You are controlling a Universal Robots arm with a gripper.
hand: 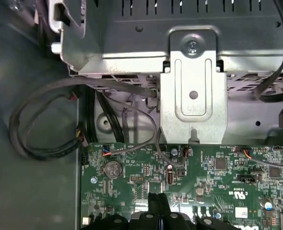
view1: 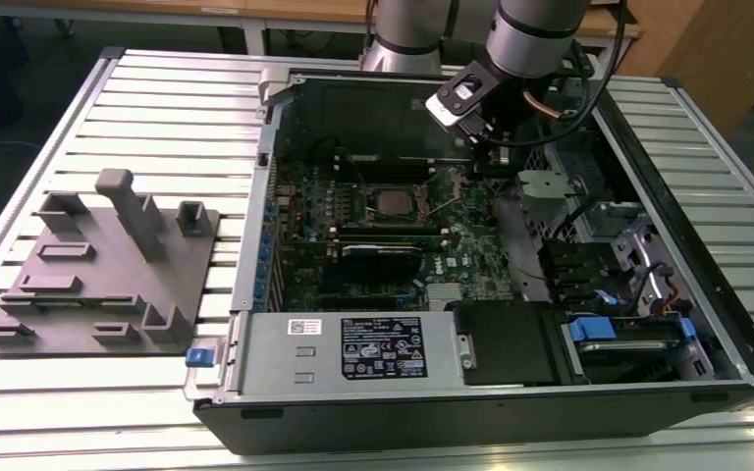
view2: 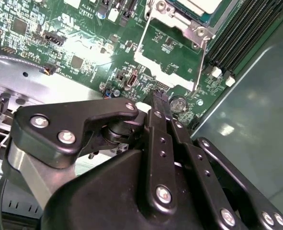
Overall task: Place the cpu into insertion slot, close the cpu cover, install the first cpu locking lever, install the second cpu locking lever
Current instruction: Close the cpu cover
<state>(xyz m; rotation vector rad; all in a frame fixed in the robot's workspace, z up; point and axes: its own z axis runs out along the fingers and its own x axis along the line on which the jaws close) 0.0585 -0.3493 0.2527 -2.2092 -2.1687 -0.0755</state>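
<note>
The cpu [view2: 203,4] lies in the slot [view2: 198,29]. The cover [view2: 160,67] is swung open off the slot and lies beside it. The hand [view2: 155,100] hangs over the green board [hand: 218,177] just beyond the cover from the slot, clenched, its fingertips [hand: 153,203] pressed together. Slot and board sit inside the open case [view1: 691,196], which rests on the counter [view1: 154,108].

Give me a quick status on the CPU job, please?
Gripper shut, empty, above motherboard. Cpu in insertion slot, cpu cover open. Nothing in the way.
</note>
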